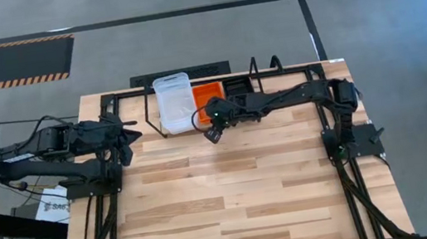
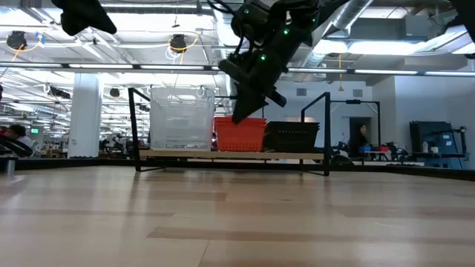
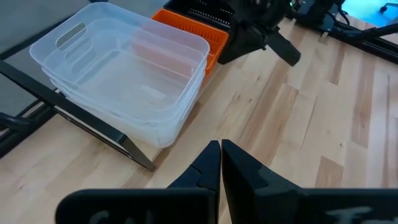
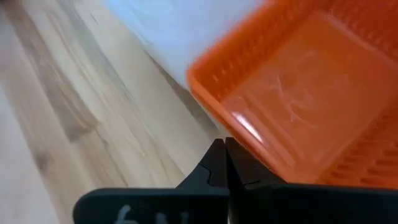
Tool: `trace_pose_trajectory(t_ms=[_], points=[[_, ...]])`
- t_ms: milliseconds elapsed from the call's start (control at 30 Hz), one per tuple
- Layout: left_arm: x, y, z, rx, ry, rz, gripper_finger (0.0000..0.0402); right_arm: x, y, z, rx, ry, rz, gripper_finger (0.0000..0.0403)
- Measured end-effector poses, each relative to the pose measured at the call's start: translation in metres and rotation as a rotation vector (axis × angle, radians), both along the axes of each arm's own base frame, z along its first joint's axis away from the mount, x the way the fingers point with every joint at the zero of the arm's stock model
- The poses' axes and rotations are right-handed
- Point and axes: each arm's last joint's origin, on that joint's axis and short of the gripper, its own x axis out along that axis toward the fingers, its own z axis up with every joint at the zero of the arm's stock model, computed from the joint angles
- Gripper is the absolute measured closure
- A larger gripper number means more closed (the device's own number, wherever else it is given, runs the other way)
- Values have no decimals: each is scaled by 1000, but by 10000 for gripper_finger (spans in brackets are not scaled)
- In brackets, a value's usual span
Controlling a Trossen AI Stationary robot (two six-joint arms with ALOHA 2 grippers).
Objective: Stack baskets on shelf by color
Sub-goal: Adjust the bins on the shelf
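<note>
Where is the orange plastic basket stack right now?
In the high view, the orange plastic basket stack sits mid-shelf at the table's far edge, between the clear plastic baskets on its left and the black perforated baskets on its right; the shut right gripper hovers just in front.

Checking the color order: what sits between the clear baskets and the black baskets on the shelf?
The orange baskets stand between the clear baskets and black baskets, in the low view.
</note>
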Motion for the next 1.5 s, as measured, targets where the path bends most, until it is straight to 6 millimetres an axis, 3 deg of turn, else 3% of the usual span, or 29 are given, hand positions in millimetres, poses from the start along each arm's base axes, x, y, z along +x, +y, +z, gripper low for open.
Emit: trace_pose_trajectory(t_ms=[300, 633, 833, 1067, 1233, 1500], points=[[0, 0, 0, 7, 0, 8, 402, -1, -1, 5, -13, -19, 11, 403], [-1, 0, -1, 9, 19, 1, 401, 11, 22, 57, -58, -163, 117, 402], [-1, 0, -1, 10, 18, -5, 401, 9, 23, 45, -91, -57, 81, 402], [-1, 0, -1, 13, 21, -20, 401, 5, -6, 48, -122, -75, -10, 402], [-1, 0, -1, 13, 23, -31, 401, 13, -18, 31, -106, -78, -22, 403], [-1, -1, -1, 11, 26, -34, 401, 26, -21, 32, -108, -171, -11, 403]])
